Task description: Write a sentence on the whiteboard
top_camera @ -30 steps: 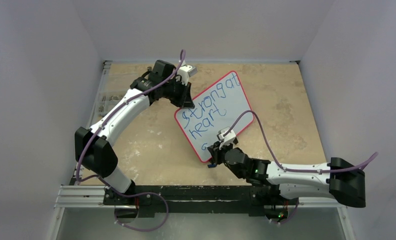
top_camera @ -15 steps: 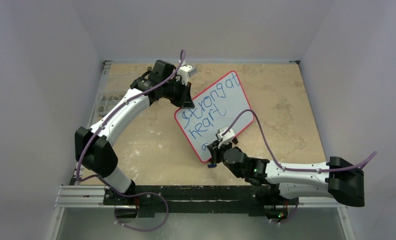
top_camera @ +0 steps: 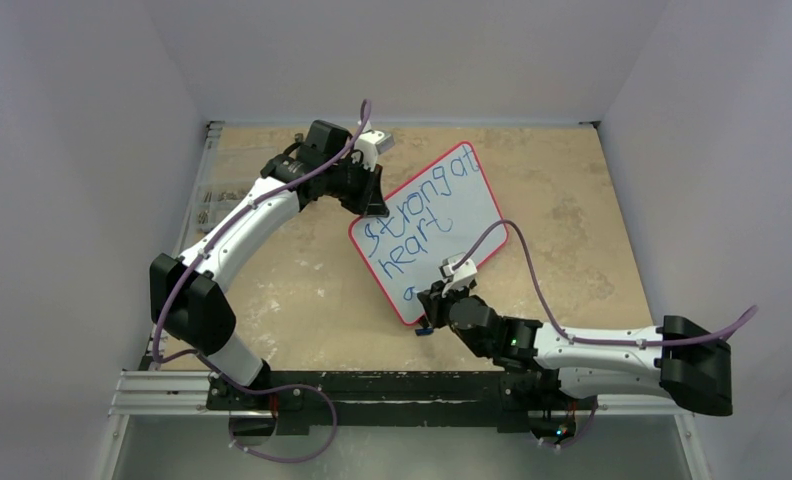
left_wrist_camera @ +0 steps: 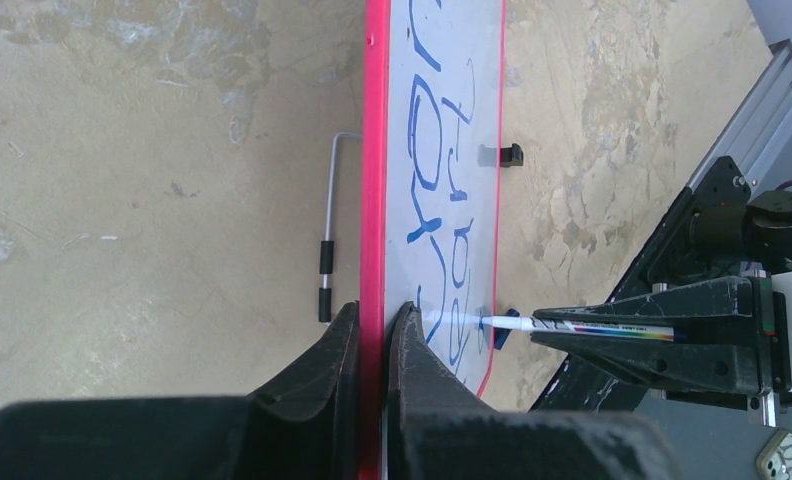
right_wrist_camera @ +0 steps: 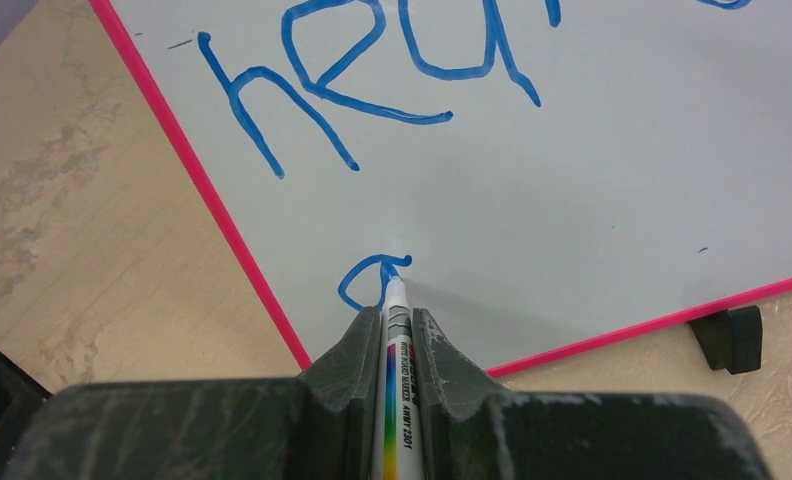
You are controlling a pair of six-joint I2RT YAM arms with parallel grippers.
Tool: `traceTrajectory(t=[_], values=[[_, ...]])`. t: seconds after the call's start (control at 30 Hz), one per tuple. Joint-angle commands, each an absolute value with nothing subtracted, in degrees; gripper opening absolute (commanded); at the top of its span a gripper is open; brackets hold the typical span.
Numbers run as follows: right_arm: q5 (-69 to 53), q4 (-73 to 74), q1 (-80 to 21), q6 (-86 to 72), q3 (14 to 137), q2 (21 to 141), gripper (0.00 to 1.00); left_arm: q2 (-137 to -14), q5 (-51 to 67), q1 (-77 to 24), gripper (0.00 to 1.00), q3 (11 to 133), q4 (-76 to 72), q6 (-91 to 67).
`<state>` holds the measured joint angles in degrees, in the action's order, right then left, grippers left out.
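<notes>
whiteboard on the table
left gripper on its far-left edge; right gripper at its near corner, marker tip on the board under the sentence

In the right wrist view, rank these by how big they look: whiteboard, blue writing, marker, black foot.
Largest: whiteboard. Then blue writing. The marker and black foot look about alike; the marker is longer, thinner and nearer the camera, so unranked.

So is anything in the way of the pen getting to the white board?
Nothing visible is. The right gripper holds the marker with its tip on the whiteboard, at a small blue curl below the sentence. The left gripper clamps the board's far edge, away from the tip.
</notes>
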<state>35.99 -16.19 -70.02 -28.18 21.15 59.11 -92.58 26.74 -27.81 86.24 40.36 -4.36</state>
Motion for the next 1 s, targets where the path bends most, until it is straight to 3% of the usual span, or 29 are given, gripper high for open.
traceTrajectory(t=[0.0,0.57,0.97], values=[[37.9,-10.8,-69.61,-32.91,21.18,59.79,0.0,-94.94,9.84,-27.94,0.0,83.05,48.75,2.72],[41.22,-7.32,-69.57,-27.05,25.8,48.91,0.0,-94.4,9.36,-28.12,0.0,83.53,51.39,2.73],[40.18,-13.42,-69.61,-25.47,24.73,50.96,0.0,-89.39,7.57,-25.36,0.0,78.4,49.6,2.5]])
